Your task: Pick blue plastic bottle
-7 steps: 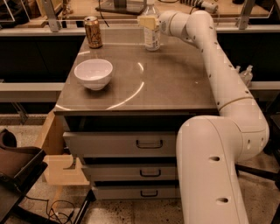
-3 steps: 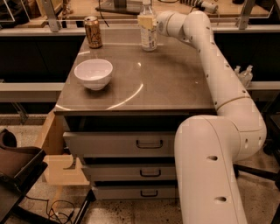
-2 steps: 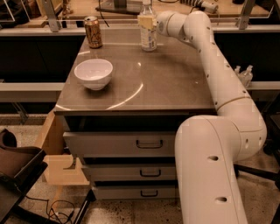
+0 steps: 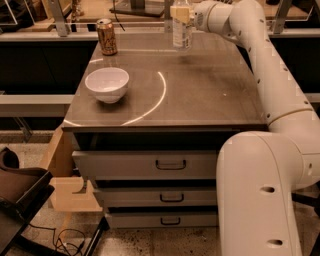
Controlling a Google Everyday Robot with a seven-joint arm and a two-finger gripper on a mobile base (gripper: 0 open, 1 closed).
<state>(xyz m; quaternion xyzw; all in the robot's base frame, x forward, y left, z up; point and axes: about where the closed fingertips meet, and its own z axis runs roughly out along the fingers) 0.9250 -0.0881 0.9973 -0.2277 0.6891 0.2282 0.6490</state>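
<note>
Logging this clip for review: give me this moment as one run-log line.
phase: lift | gripper: far edge of table, shut on tall slim pale-blue plastic bottle | bronze soda can, white bowl: apart

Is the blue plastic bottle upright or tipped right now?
Upright: the blue plastic bottle is vertical, neck uppermost, near the table's far edge. The end effector is against its upper part.

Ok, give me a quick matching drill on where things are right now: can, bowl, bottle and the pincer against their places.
1 soda can
2 white bowl
3 blue plastic bottle
4 pincer

A at the bottle's upper part
B left side of the tabletop, nearer than the can
C far left corner
D far edge, right of the can

Pairs: 1-C, 2-B, 3-D, 4-A
</note>
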